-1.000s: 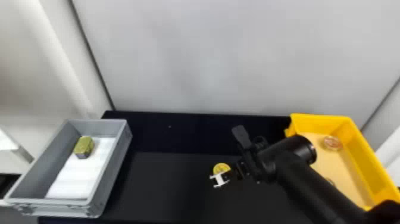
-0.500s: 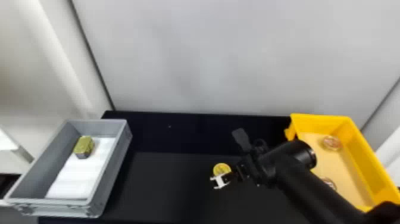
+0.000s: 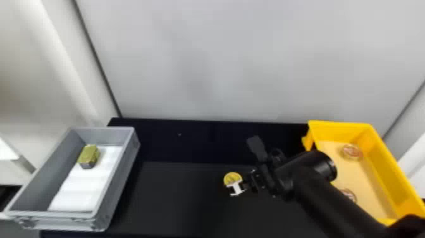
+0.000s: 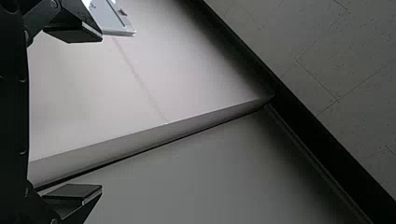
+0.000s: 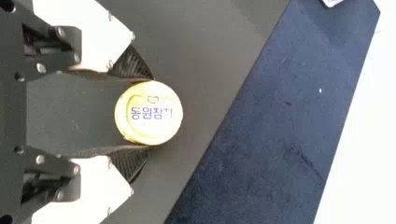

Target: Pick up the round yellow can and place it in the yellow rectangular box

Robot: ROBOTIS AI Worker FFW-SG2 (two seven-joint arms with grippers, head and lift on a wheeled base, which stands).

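Since a second ago, your right arm (image 3: 303, 177) has shifted slightly lower in the head view. Note the right end effector (image 3: 234, 183), its two fingers clamped on the round yellow can (image 5: 148, 113) at opposite sides; the can is above or on the dark surface (image 3: 177, 196), between the gray box (image 3: 121, 177) and the yellow rectangular box (image 3: 384, 158). You see dark lettering across its lid. Your left end effector (image 4: 100, 112) stands with fingers wide apart.
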